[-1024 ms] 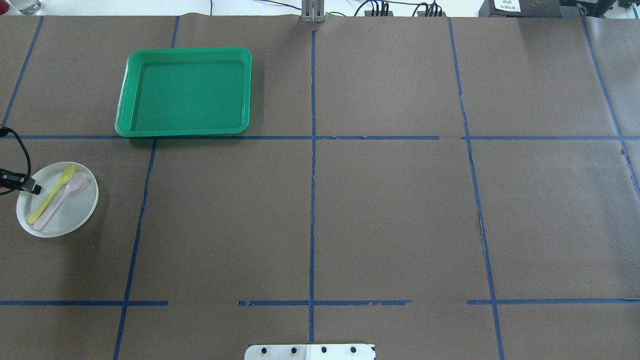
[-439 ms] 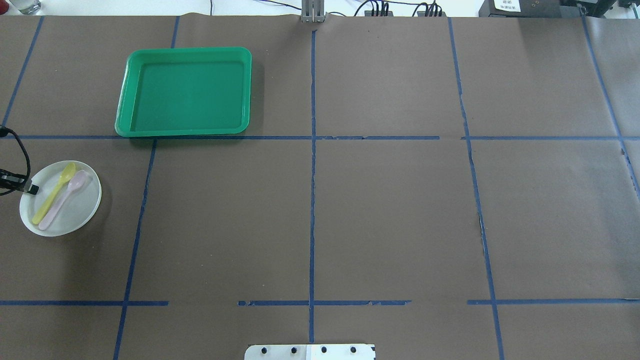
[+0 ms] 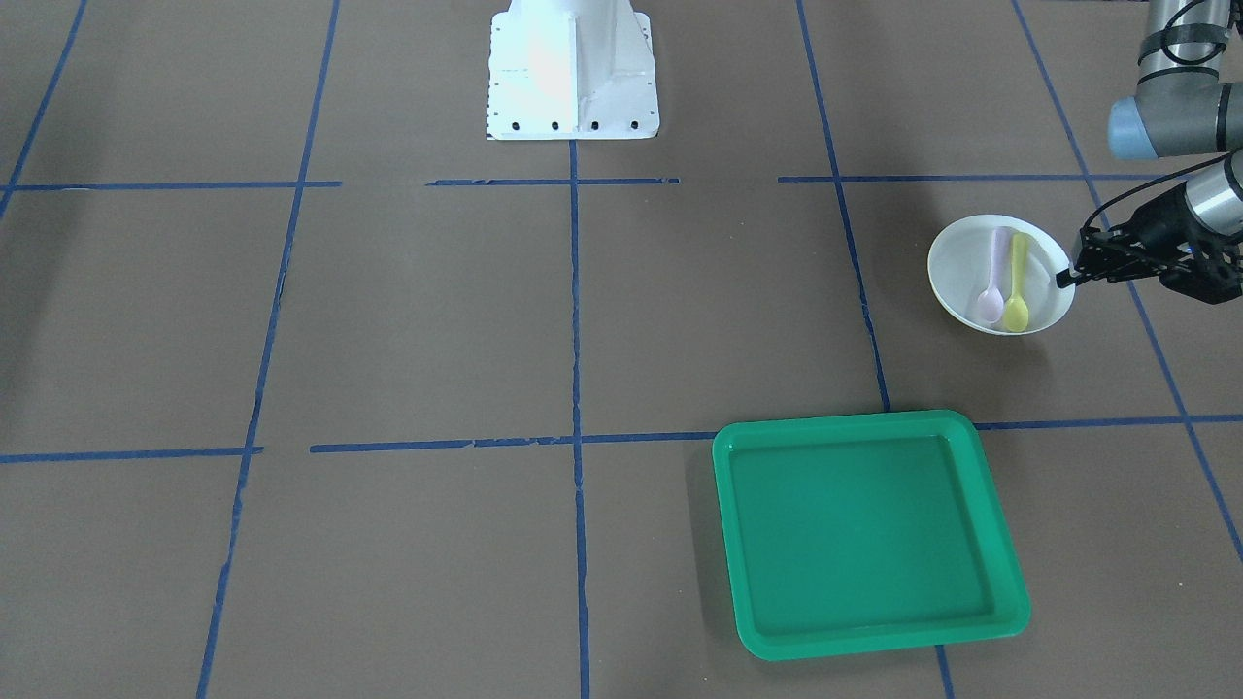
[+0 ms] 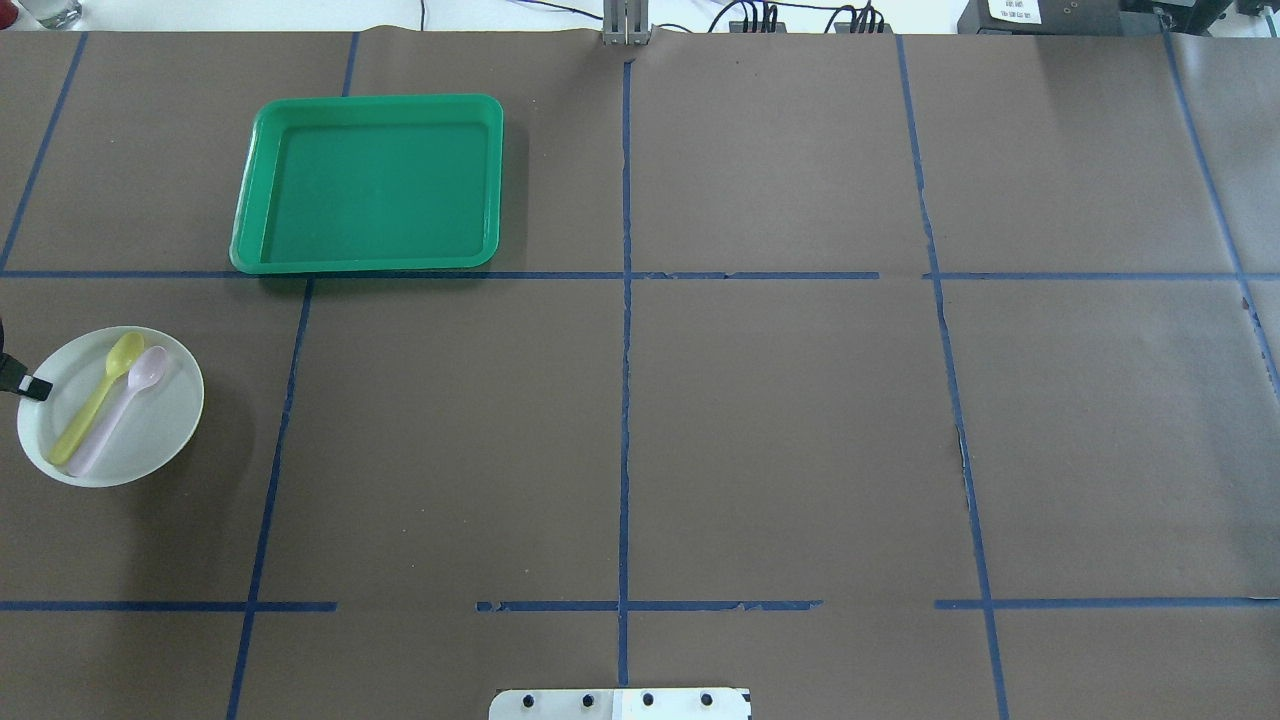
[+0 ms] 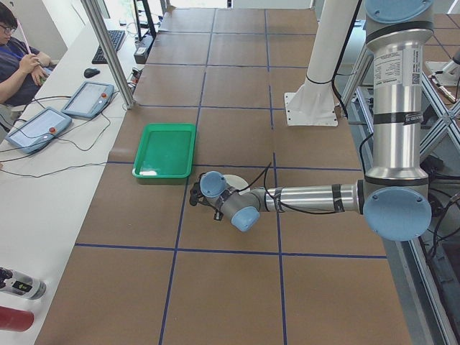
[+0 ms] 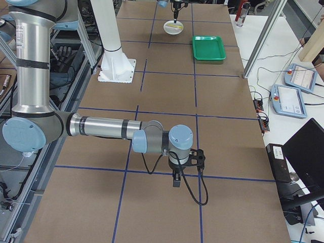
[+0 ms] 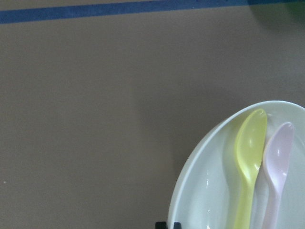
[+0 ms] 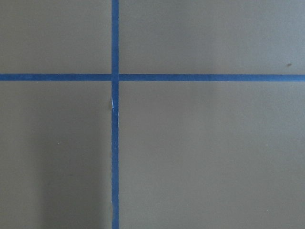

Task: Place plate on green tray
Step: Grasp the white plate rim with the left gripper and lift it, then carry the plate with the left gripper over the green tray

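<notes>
The small white plate [image 4: 150, 425] is at the table's left side with a yellow spoon [image 4: 95, 400] and a pink spoon [image 4: 118, 415] in it. My left gripper [image 4: 38, 388] is shut on the plate's left rim; in the front view [image 3: 1066, 278] the plate [image 3: 961, 277] looks tilted and slightly raised. The left wrist view shows the fingertips [image 7: 167, 225] together at the rim of the plate [image 7: 209, 191]. The green tray [image 4: 366, 100] lies empty beyond the plate, apart from it. My right gripper [image 6: 175, 181] hangs low over bare table far to the right; it is wide open.
Blue tape lines cross the brown paper table cover. The white robot base [image 3: 571, 68] stands at the middle of the near edge. A metal post [image 4: 625, 25] and cables sit at the far edge. An operator and tablets [image 5: 86, 99] are on a side desk.
My left gripper has risen a little, and the plate with both spoons has come up with it, looking larger and more tilted.
</notes>
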Controlling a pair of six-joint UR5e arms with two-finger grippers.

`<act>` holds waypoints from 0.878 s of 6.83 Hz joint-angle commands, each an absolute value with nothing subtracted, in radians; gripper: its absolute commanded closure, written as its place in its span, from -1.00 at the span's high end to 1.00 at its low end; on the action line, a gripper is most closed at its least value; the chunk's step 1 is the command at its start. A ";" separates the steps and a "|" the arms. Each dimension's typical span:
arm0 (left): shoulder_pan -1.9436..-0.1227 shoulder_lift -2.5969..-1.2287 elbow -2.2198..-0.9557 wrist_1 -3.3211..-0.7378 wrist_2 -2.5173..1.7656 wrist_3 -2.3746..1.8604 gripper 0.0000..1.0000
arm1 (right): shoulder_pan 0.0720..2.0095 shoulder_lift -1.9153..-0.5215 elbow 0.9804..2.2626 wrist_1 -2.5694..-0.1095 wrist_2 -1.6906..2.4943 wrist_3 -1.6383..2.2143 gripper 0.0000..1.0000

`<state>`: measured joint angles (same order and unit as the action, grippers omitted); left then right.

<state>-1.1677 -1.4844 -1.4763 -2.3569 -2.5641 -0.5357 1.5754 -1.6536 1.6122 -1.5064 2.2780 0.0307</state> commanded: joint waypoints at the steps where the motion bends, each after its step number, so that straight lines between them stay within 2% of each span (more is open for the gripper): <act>1: -1.238 -1.486 -1.474 -2.317 -2.659 -0.532 -1.00 | 1.575 -1.654 1.612 -1.506 2.278 0.031 1.00; 3: -1.243 -1.604 -1.477 -2.129 -2.666 -0.613 -1.00 | 1.575 -1.654 1.612 -1.506 2.278 0.031 1.00; 5: -1.232 -1.754 -1.454 -2.126 -2.655 -0.924 -1.00 | 1.575 -1.654 1.612 -1.506 2.278 0.031 1.00; 6: -1.223 -1.832 -1.397 -2.134 -2.630 -0.987 -1.00 | 1.575 -1.654 1.611 -1.505 2.278 0.029 1.00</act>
<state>-1.2315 -1.7500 -1.4433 -2.1318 -2.6498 -0.8948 1.5754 -1.6536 1.6120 -1.5060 2.2779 0.0303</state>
